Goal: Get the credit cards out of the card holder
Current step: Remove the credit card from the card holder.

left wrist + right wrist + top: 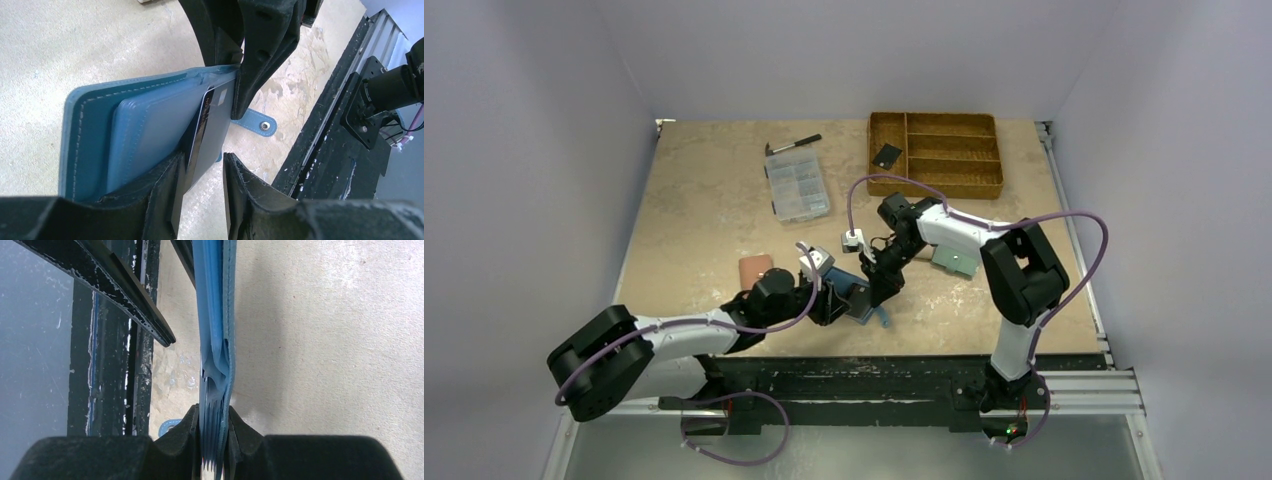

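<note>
The card holder is a blue wallet, open and held on edge near the table's front. My right gripper is shut on its top edge, pinching several pocket layers between its jaws. A greyish credit card sticks out of a pocket and down between the fingers of my left gripper. That gripper is open: the card leans on one finger, with a gap to the other. The snap tab hangs free. A black credit card lies in the wicker tray.
A clear plastic organiser box and a hammer lie at the back left. A pinkish-brown wallet sits left of the left gripper. A pale teal wallet lies under the right arm. The black rail runs along the near edge.
</note>
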`<state>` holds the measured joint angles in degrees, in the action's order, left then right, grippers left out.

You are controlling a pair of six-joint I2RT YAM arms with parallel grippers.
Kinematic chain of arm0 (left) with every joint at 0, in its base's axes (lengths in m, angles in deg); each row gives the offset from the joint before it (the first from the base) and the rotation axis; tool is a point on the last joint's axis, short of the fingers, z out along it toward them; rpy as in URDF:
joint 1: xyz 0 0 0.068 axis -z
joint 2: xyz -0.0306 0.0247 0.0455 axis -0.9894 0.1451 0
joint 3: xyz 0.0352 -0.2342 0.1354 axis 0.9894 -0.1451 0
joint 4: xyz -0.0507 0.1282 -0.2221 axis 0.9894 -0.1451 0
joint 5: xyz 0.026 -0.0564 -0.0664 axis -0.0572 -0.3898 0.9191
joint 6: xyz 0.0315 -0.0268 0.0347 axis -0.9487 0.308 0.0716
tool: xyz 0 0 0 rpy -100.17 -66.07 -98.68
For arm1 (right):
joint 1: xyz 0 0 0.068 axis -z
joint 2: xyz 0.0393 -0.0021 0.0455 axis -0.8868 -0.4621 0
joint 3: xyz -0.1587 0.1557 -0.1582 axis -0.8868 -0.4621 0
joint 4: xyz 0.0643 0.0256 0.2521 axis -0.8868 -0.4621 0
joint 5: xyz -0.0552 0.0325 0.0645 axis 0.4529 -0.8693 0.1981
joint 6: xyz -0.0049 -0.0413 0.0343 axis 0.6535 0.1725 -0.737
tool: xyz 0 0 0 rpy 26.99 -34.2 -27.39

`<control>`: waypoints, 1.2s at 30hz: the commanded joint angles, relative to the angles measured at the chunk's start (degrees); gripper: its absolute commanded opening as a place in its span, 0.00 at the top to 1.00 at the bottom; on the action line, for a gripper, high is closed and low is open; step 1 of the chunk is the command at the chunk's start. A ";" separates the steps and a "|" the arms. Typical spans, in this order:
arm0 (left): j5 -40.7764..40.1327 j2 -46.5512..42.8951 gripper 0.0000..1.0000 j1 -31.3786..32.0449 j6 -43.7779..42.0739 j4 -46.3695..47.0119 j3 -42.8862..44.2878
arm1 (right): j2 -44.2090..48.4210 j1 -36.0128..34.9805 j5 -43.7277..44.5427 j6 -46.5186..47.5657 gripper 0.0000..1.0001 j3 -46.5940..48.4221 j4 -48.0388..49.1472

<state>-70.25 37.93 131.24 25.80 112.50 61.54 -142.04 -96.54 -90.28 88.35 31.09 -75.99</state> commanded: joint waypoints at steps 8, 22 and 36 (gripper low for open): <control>2.64 5.81 0.95 -0.19 1.46 7.72 1.81 | -0.05 -0.47 -4.15 2.56 1.00 2.18 -3.69; -4.62 -6.21 1.00 -2.15 1.92 0.78 -3.42 | -2.77 -0.21 1.07 -1.74 0.96 2.12 -1.01; -7.81 -13.88 1.00 -4.33 5.68 -9.33 -3.08 | -10.54 1.25 5.05 -5.95 0.91 4.13 -2.07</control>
<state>-73.66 26.63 127.94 29.29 106.44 56.89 -149.16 -95.32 -90.54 82.53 34.46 -78.31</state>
